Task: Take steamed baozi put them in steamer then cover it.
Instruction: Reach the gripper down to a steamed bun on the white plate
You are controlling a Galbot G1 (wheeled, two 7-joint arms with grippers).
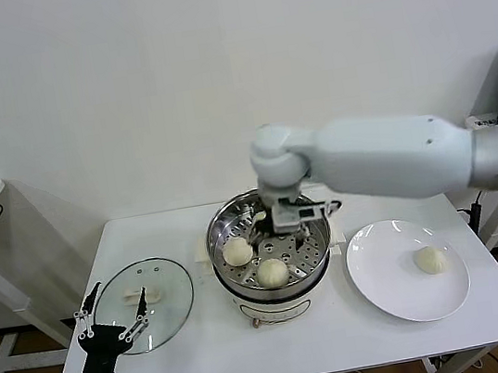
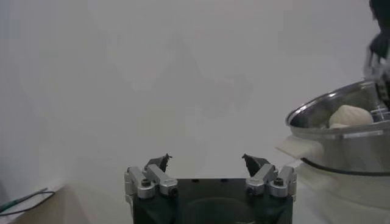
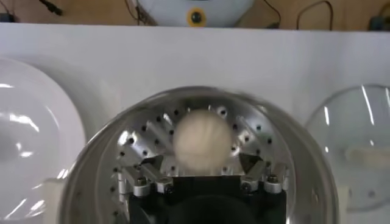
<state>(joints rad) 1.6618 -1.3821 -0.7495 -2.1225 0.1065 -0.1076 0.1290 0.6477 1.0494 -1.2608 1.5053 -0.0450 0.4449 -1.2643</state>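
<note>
1. Right gripper (image 1: 285, 229) – fingers spread wide, holding nothing – sits inside the steamer (image 1: 220, 225).
2. Steamer holds baozi (image 1: 272, 272); 1 remains on the plate (image 1: 387, 292).
3. Left gripper (image 1: 113, 315) – open, beside the glass lid (image 1: 163, 288).

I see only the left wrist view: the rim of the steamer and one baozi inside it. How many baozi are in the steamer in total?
Observer: Three, it seems. Two baozi show in the head view, and a third baozi lies on the floor of the steamer, below the right gripper.
Operator: Is any baozi outside the steamer?
Observer: Yes, one baozi lies on the white plate, on the steamer's right.
Operator: And where is the lid?
Observer: The glass lid lies flat on the table, on the steamer's left, close to the left gripper.
</note>
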